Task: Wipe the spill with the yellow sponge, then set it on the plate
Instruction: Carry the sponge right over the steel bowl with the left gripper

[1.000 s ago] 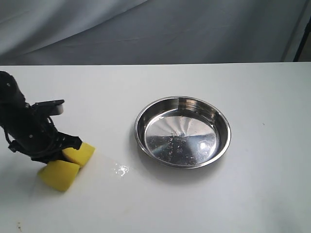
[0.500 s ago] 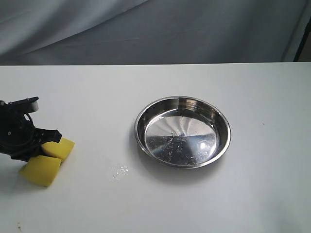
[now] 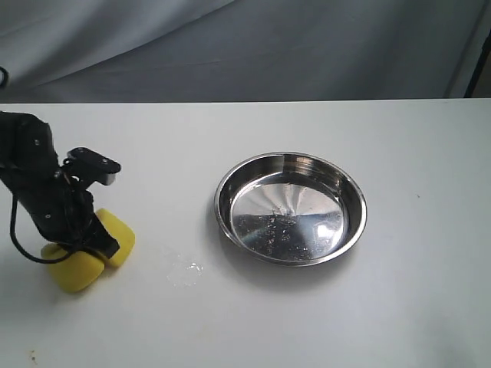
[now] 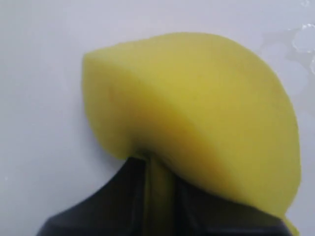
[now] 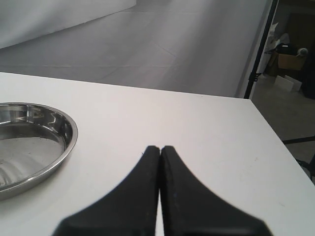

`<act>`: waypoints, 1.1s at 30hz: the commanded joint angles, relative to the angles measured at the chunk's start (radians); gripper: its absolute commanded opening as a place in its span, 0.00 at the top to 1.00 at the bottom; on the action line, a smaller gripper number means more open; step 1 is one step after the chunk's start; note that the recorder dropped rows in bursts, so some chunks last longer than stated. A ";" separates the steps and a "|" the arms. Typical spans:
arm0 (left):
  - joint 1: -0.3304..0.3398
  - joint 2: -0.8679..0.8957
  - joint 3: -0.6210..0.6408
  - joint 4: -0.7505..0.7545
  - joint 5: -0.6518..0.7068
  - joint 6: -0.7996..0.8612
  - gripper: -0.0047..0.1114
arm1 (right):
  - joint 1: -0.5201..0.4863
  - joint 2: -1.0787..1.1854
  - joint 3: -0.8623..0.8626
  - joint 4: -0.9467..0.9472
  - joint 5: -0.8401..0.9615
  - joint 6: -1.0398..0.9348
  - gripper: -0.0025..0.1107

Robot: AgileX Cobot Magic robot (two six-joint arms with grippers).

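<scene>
The sponge (image 3: pixel 77 270) sits on the white table (image 3: pixel 307 330), well off to the left of the plate (image 3: pixel 290 157). Half a second ago it was even farther from the plate. Now it has moved a little way back toward the plate. The arm holding it also stands up taller than it did then.

The sponge is squeezed hard in its middle, so it puffs out into two fat yellow lumps. Its long side lies on a slant. One end points roughly toward the plate and the other end points away from it. The end away from the plate rests on the table.

The left gripper (image 3: pixel 98 244) pinches the sponge at its middle. In the left wrist view the yellow foam bulges out over the dark fingers.

The spill (image 3: pixel 185 271) lies between the sponge and the plate, close to the plate's left rim. The sponge is not touching it. It looks like a small, pale, shiny wet patch, and it has stayed in the same place.

The plate is round and shiny, and it has not moved.

The right gripper (image 5: pixel 160 149) is on the other side of the plate from the sponge. Its two fingers are pressed together with nothing between them.
</scene>
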 commanded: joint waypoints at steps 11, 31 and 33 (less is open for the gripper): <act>-0.202 0.033 0.003 -0.385 -0.036 0.236 0.96 | 0.003 0.003 0.003 0.007 -0.008 0.002 0.98; -0.203 -0.195 -0.051 -1.387 -0.050 1.152 0.96 | 0.003 0.003 0.003 0.007 -0.008 0.002 0.98; -0.203 -0.195 -0.051 -1.442 -0.073 1.209 0.96 | 0.003 0.003 0.003 0.007 -0.008 0.002 0.98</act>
